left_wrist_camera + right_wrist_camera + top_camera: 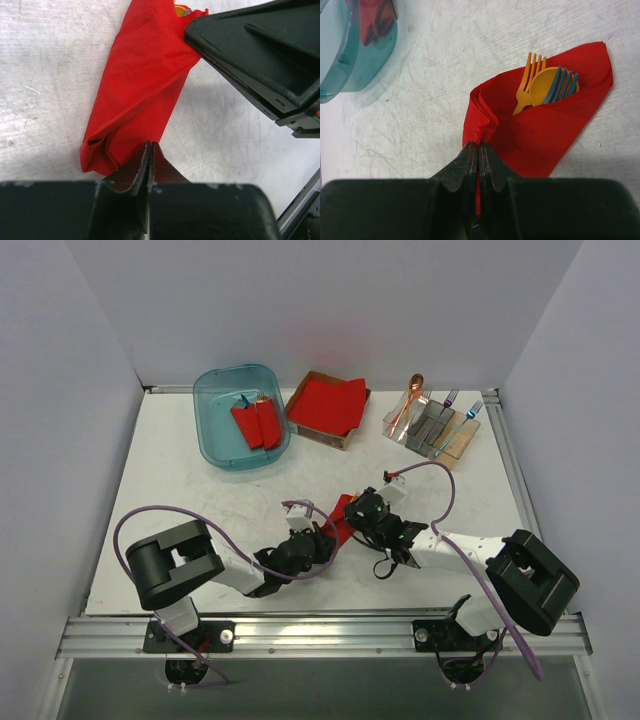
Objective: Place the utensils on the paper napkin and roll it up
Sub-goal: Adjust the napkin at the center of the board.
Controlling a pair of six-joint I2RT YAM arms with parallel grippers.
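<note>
Roll's half done, we'd say. Our right claw (478,150) is clamped tight on a folded edge of the thin red paper napkin (545,135), with red showing between the jaws. The shiny orange and blue plastic utensils (545,87) poke out ahead and to the right of it. Our left claw (150,147) is closed too, tips at the bundle's near end, but we can't tell if it's pinching paper. The long axis runs straight away from it toward the right claw.
</note>
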